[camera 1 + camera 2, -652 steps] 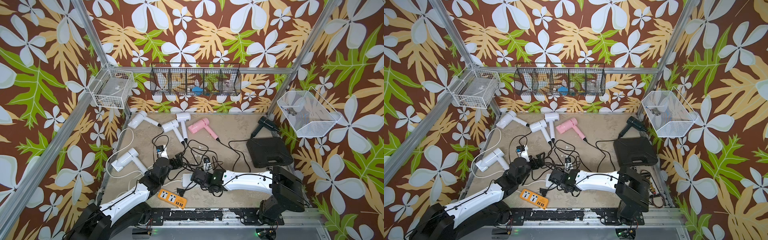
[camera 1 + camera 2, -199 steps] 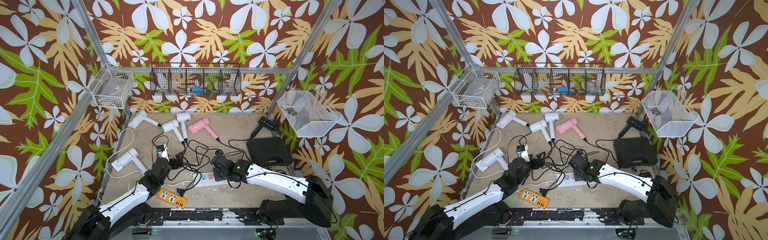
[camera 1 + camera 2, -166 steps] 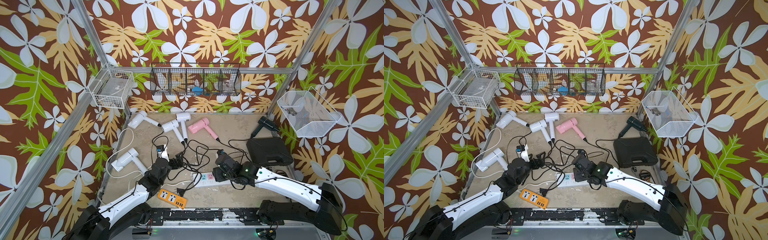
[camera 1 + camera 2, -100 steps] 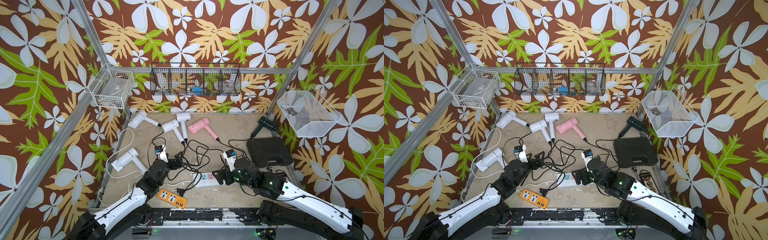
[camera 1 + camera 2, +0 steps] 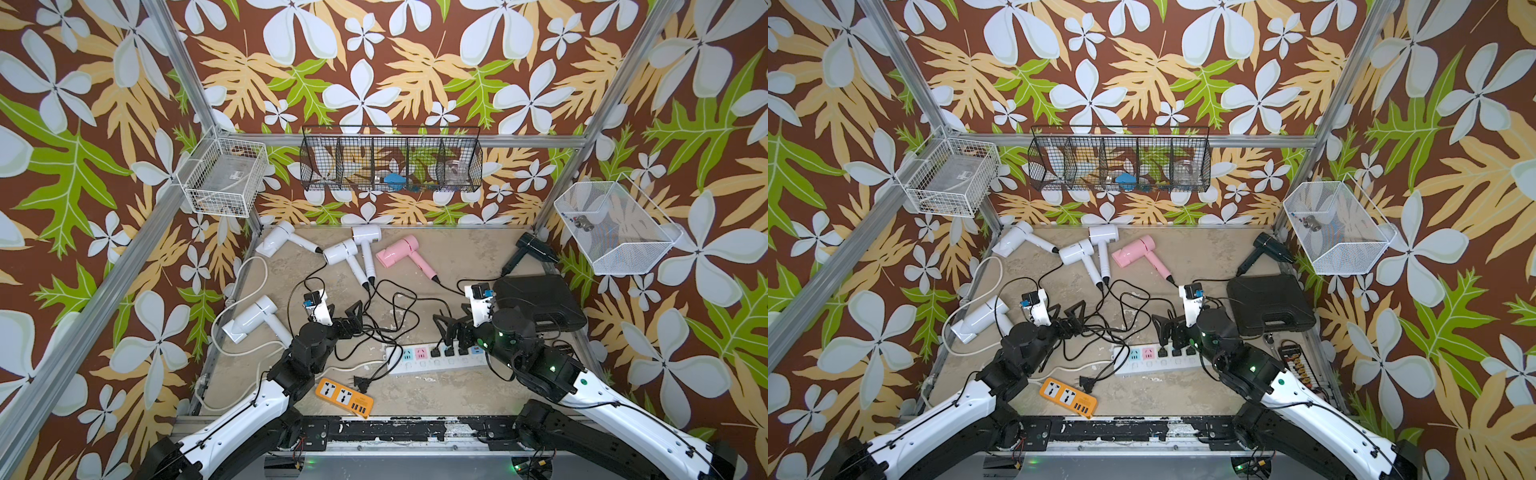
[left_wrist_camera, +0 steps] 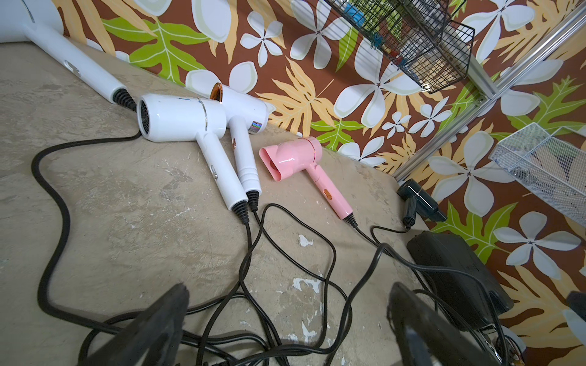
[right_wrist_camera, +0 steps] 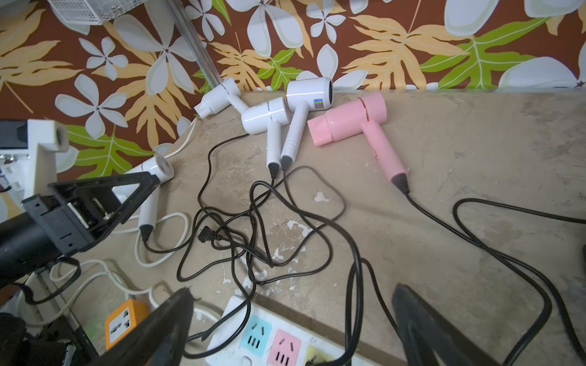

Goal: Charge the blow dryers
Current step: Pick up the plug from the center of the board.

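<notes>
Right wrist view: your right gripper [image 7: 291, 293] has just spread its fingers wide and holds nothing, near above the white power strip [image 7: 283, 347]. Three plugs [image 5: 446, 352] sit in it, so I judge one more dryer is connected. Your left gripper [image 5: 345, 316] also stands apart, empty. The blow dryers [image 5: 399, 251] lie mostly along the far side; a loose plug [image 5: 360, 383] waits.
</notes>
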`<state>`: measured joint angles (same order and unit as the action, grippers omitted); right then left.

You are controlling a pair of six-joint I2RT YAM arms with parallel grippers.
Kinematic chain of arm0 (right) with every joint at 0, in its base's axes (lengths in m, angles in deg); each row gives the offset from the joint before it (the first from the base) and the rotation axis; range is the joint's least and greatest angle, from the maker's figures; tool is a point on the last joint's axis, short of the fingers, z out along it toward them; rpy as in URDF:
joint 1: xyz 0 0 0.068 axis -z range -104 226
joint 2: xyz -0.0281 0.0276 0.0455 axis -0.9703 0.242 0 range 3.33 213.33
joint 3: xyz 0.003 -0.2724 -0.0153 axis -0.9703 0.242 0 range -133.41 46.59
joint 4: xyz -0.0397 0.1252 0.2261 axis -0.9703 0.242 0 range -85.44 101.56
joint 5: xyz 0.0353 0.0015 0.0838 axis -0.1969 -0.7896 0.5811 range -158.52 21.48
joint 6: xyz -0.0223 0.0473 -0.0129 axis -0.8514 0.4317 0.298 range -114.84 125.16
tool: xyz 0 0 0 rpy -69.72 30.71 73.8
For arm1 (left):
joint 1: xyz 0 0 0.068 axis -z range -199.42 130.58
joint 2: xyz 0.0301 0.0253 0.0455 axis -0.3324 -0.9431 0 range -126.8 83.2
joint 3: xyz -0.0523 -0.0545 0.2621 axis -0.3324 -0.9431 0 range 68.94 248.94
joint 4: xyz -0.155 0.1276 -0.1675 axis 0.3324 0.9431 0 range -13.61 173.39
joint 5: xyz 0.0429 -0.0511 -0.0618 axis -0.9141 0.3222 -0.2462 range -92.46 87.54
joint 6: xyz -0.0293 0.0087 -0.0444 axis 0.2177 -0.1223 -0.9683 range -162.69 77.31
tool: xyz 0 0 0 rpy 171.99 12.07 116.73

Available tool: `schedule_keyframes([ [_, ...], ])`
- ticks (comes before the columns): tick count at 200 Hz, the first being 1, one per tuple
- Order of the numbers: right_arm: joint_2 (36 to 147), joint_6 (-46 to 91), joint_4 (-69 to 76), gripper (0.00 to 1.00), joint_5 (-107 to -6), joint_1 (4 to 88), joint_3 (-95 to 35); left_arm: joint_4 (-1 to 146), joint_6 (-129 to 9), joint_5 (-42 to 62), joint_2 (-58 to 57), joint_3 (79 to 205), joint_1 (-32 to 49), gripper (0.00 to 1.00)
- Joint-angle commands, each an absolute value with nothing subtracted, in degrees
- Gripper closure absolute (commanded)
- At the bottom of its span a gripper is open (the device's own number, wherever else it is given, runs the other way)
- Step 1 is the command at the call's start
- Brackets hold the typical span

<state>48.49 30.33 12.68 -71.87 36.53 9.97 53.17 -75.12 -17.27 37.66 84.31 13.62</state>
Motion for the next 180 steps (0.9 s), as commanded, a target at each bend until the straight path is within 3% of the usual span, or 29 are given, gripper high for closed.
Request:
schedule_keyframes([
  [1, 48.54, 31.3, 6.49, 0.0, -65.12, 43.86, 12.03, 53.45, -74.08, -18.59, 37.68, 84.34, 13.46, 0.0],
  [16, 47.0, 33.6, 5.14, 0.0, -60.78, 49.92, 14.41, 53.64, -73.73, -19.45, 37.45, 84.49, 13.46, 0.0],
  [68, 39.79, 37.57, 0.35, 0.0, -60.13, 63.4, 24.79, 54.53, -73.86, -20.12, 34.64, 85.72, 13.52, 0.0],
  [180, 28.26, 38.2, -4.41, 0.0, -73.61, 63.78, 35.13, 57.61, -72.9, -17.4, 29.75, 89.36, 13.45, 0.05],
])
